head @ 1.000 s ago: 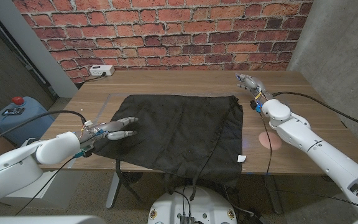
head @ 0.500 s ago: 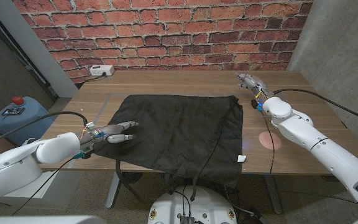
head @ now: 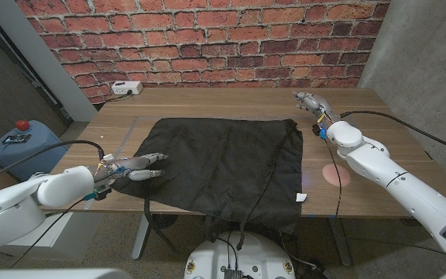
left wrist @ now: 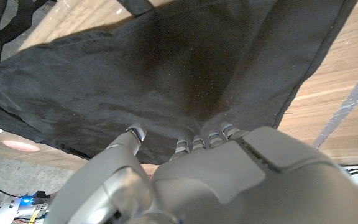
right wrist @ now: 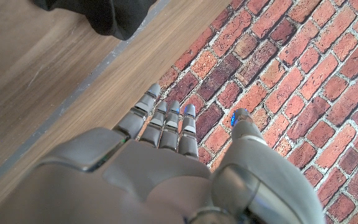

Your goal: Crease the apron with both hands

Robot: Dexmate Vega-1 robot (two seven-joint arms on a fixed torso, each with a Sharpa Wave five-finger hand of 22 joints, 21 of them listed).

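**Black apron spread on the bench, left robot hand at its edge**

Across the middle of the bench [head: 347, 108] lies the black apron [head: 223, 167], spread mostly flat, its long axis running from the bench's left edge toward the right. Its near part hangs over the front edge, and thin straps [head: 155, 221] dangle below.

At the bench's left front corner the left arm reaches in low, nearly level with the surface. The left robot hand [head: 136, 166] is stretched toward the apron's left edge, fingers extended and slightly apart, their tips on or just over the cloth; the left wrist view shows the fingertips [left wrist: 194, 142] against the dark fabric, and whether any cloth is pinched cannot be told.

Near the far right corner the right arm extends along the bench's right side. The right robot hand [head: 310, 101] hovers there, well apart from the apron, fingers straight and close together, thumb set off to one side, holding nothing. The right wrist view shows it pointed toward the brick wall [right wrist: 303, 74], with an apron corner [right wrist: 107, 15] beyond the fingertips.
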